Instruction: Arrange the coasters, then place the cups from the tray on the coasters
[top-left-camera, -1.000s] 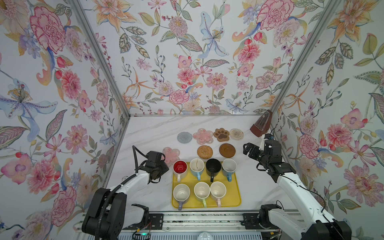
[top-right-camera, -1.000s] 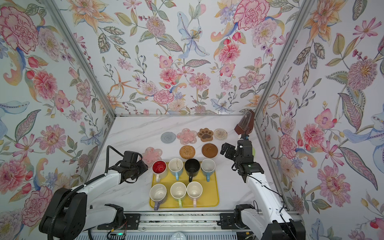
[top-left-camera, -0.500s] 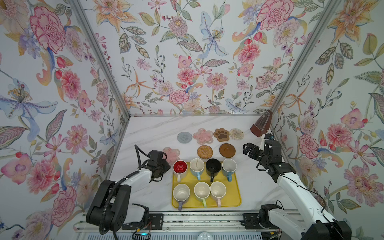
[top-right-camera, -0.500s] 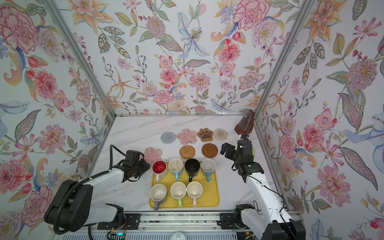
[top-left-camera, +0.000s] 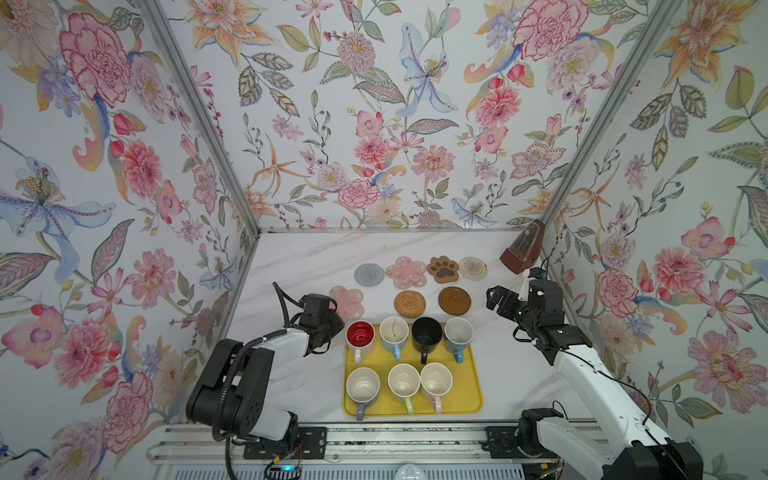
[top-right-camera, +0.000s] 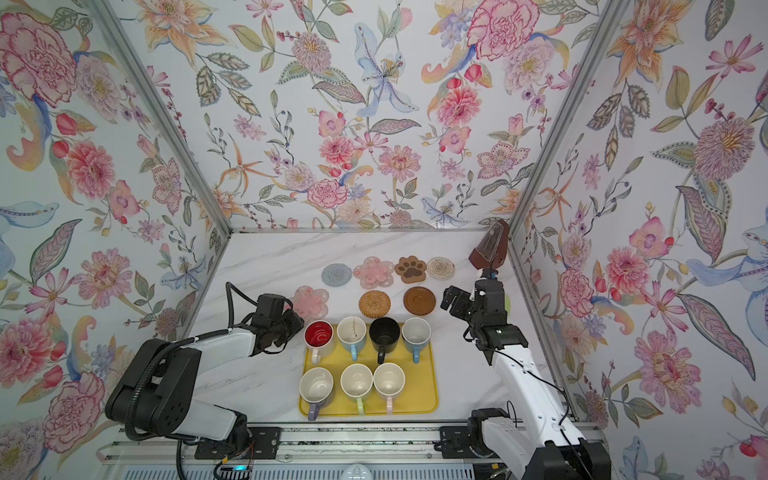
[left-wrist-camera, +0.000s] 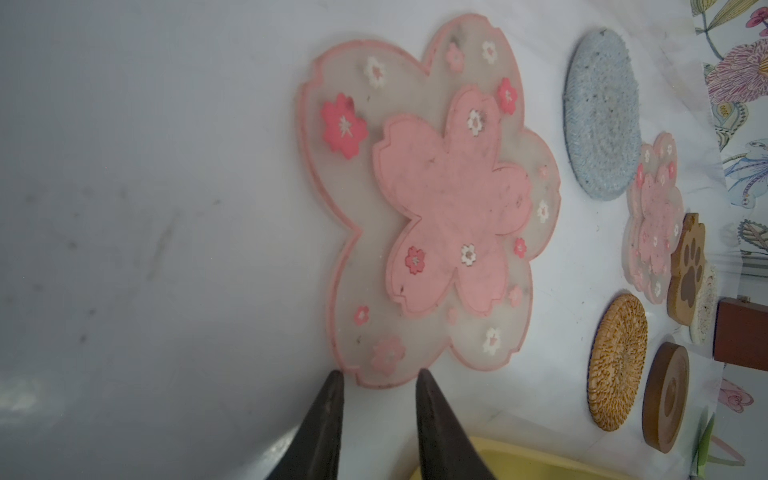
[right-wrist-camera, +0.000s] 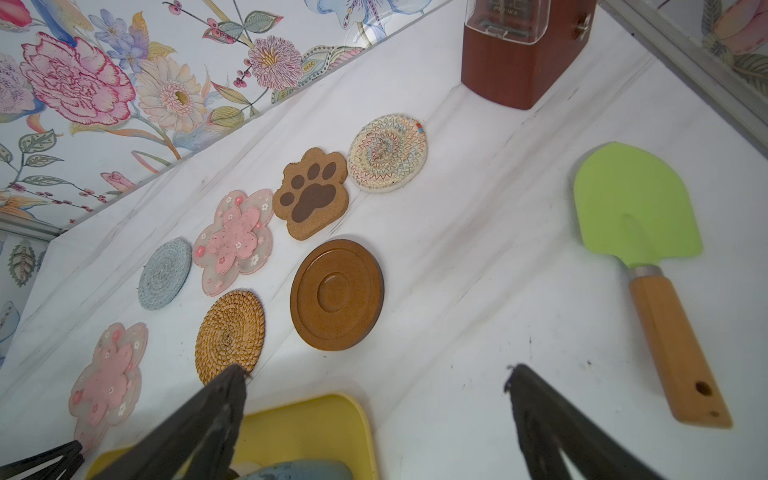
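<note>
My left gripper (left-wrist-camera: 378, 376), narrowly open at the flower coaster (left-wrist-camera: 436, 199) beside the tray (left-wrist-camera: 519, 461), wanted, I judged, a low, level nudge — my right gripper (right-wrist-camera: 376, 370) hung wide open.

- Tray (left-wrist-camera: 540, 463): only a corner shows in the left wrist view; the rest is cut off by the frame edge.
- Metronome (right-wrist-camera: 523, 54): top cropped in the right wrist view.
- Beige woven coaster (left-wrist-camera: 704, 307): beside the paw coaster (left-wrist-camera: 688, 266).
- Near flower coaster (top-left-camera: 353, 299): one edge under the left arm in both top views.
- Cup (right-wrist-camera: 299, 469): blurred blue sliver.

Yellow tray (top-left-camera: 467, 384), red-lined white mug (top-left-camera: 360, 335)
</note>
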